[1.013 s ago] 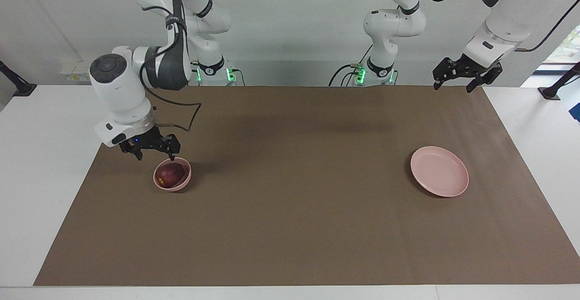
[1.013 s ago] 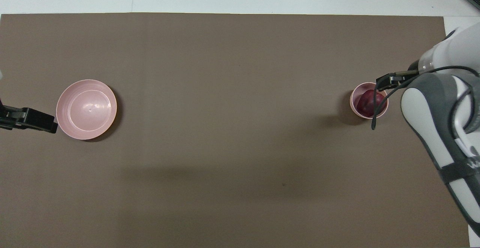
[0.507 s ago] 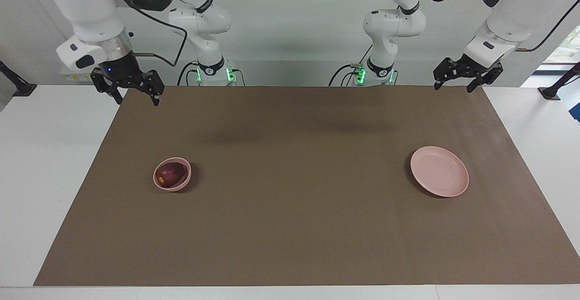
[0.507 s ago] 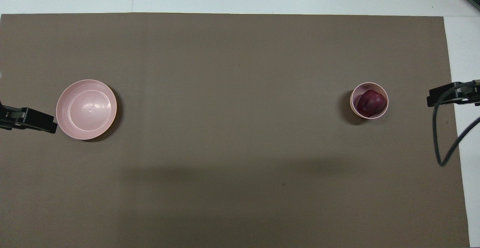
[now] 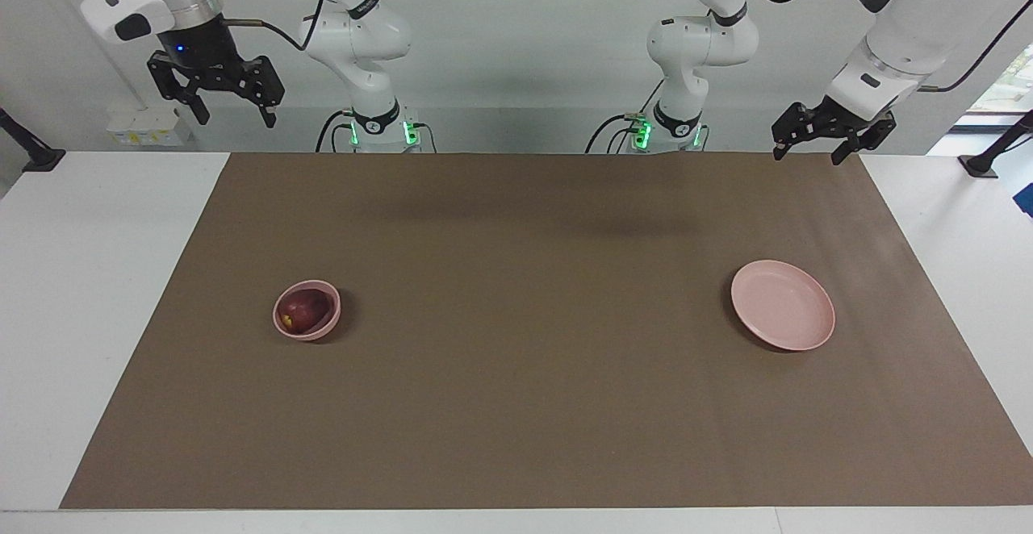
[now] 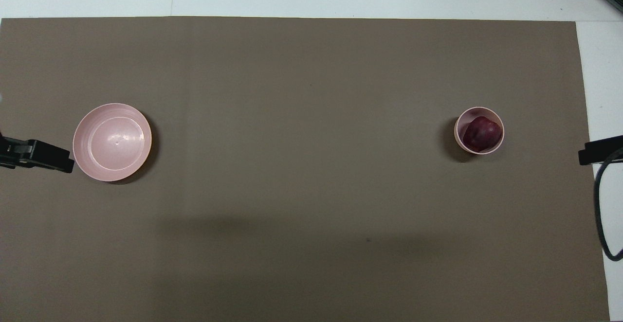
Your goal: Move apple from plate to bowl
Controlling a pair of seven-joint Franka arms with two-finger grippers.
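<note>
The dark red apple (image 5: 303,310) (image 6: 481,134) lies inside the small deep pink bowl (image 5: 325,323) (image 6: 459,124), toward the right arm's end of the brown mat. The wide pale pink plate (image 5: 783,305) (image 6: 112,142) sits bare toward the left arm's end. My right gripper (image 5: 234,114) is open and holds nothing; it hangs high over the right arm's end of the mat, well away from the bowl. My left gripper (image 5: 807,155) is open too, holds nothing, and waits high over the plate's end of the mat.
The brown mat (image 5: 533,373) covers most of the white table (image 5: 81,276). A black cable (image 6: 603,205) from the right arm hangs at the edge of the overhead view. Nothing else stands on the mat.
My right gripper has risen from just over the bowl and drawn back toward the robots' edge. The apple stays in the bowl. The left arm has not moved.
</note>
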